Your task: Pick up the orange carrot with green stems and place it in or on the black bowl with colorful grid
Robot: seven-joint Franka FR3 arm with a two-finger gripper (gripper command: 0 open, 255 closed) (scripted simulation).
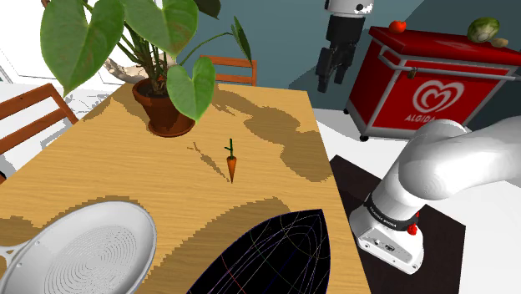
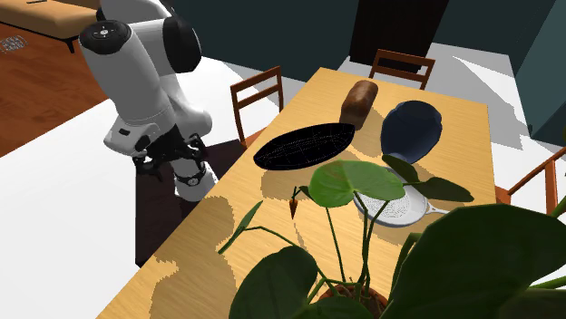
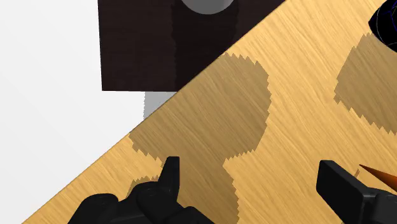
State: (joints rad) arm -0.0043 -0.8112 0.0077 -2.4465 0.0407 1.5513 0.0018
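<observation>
A small orange carrot [image 1: 231,168] with a thin green stem lies on the wooden table [image 1: 100,167], about mid-table. The black bowl with thin coloured grid lines [image 1: 275,255] sits at the near edge in the shoulder view. It appears again as the black bowl [image 2: 304,147] in the second exterior view, where the carrot [image 2: 292,207] is in plain view beside a leaf. My gripper [image 1: 331,73] hangs open, high above the table's edge on the shoulder view's right. In the wrist view the gripper [image 3: 254,181] holds nothing, and the carrot's tip [image 3: 378,173] pokes in just outside one finger.
A potted plant [image 1: 171,108] with big leaves stands at the far side of the table. A white strainer [image 1: 83,250] lies beside the black bowl. A bread loaf [image 2: 360,101] and a dark blue bowl [image 2: 411,130] sit farther along. Chairs [image 2: 257,95] line the table; a red chest [image 1: 426,88] stands behind.
</observation>
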